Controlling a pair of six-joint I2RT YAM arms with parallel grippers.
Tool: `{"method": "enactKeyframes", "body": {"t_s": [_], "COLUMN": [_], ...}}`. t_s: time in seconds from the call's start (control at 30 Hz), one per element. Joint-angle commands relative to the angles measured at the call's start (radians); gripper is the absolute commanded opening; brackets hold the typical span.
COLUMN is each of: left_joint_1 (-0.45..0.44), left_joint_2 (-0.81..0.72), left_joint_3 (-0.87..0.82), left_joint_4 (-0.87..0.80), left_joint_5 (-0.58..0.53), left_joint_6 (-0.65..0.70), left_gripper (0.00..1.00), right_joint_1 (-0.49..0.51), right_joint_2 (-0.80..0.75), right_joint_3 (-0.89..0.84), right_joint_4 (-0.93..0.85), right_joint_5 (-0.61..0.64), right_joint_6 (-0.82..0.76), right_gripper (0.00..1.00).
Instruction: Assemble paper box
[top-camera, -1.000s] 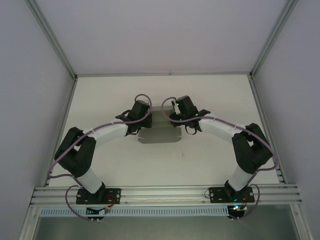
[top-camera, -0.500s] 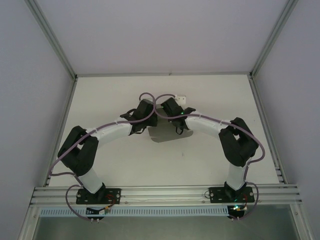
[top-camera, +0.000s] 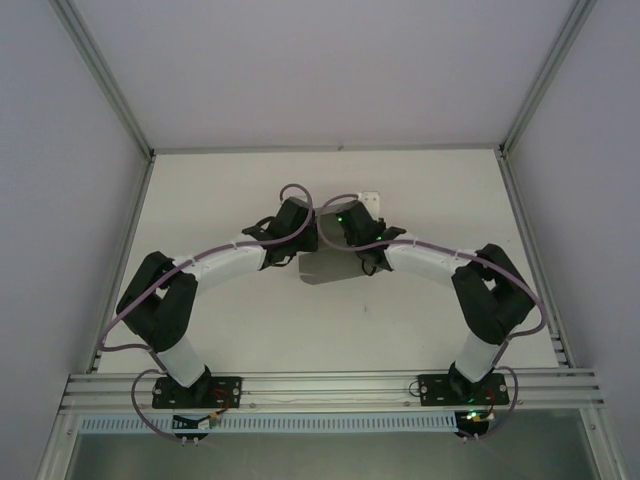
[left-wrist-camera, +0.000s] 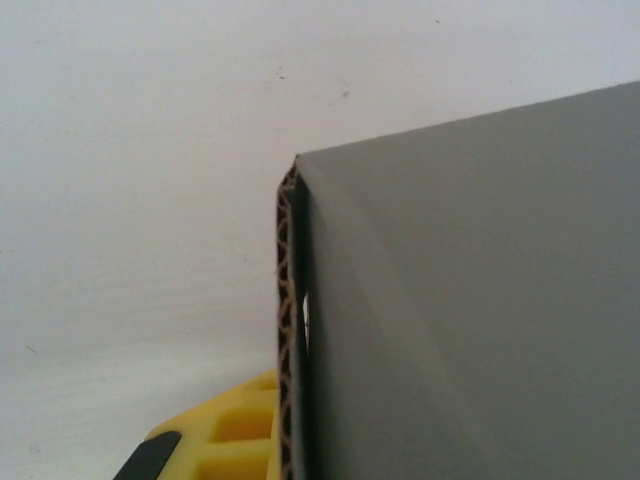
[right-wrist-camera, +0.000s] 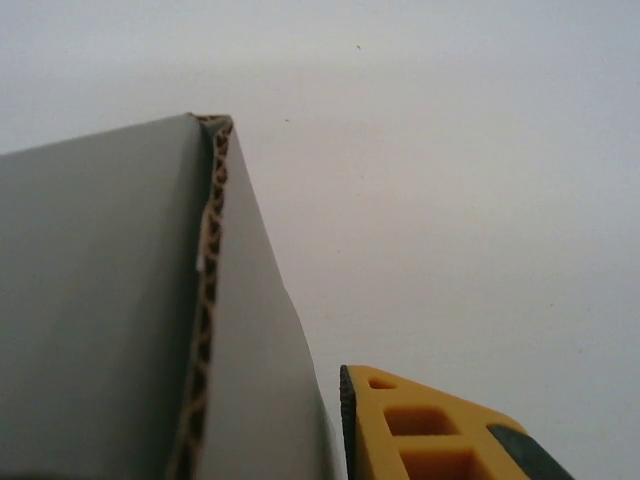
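Note:
The paper box (top-camera: 328, 268) is grey corrugated cardboard lying mid-table, with both grippers meeting over its far edge. My left gripper (top-camera: 303, 232) is shut on the box's left edge. In the left wrist view its yellow finger (left-wrist-camera: 215, 435) presses against the folded, doubled edge of the box (left-wrist-camera: 470, 300). My right gripper (top-camera: 350, 232) straddles the right edge. In the right wrist view a thin gap separates its orange finger (right-wrist-camera: 430, 430) from the raised flap of the box (right-wrist-camera: 100, 300). The other finger of each gripper is hidden behind cardboard.
A small white plate is part of the right gripper. Aluminium frame rails (top-camera: 330, 385) run along the near edge and up both sides. White walls close in the table.
Both grippers have moved slightly to the right, staying close together over the box. The cardboard has shifted right and looks narrower. The right gripper is still open a little.

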Motion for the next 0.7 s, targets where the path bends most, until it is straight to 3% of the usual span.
{"method": "enactKeyframes", "body": {"t_s": [0.0, 0.1, 0.27, 0.5, 0.67], "left_joint_1": [0.001, 0.0, -0.002, -0.006, -0.009], "left_joint_2": [-0.029, -0.045, -0.032, 0.06, 0.092], "left_joint_3": [0.009, -0.008, 0.019, 0.113, 0.125], "left_joint_4": [-0.023, 0.003, -0.039, -0.285, -0.281], "left_joint_5": [0.022, 0.046, -0.014, -0.426, -0.436], "left_joint_6": [0.014, 0.023, -0.007, -0.34, -0.366], "left_gripper": [0.0, 0.0, 0.0, 0.0, 0.0], "right_joint_1": [-0.04, -0.06, -0.066, -0.065, -0.069], "right_joint_2": [-0.021, -0.02, -0.024, 0.025, 0.072], "right_joint_3": [-0.012, -0.022, -0.045, 0.0, 0.038], "right_joint_4": [0.058, 0.062, 0.097, -0.05, -0.127], "right_joint_5": [-0.012, -0.051, -0.034, 0.277, 0.334], "right_joint_6": [-0.093, -0.09, -0.073, 0.168, 0.289], "right_gripper": [0.21, 0.19, 0.04, 0.0, 0.0]}}
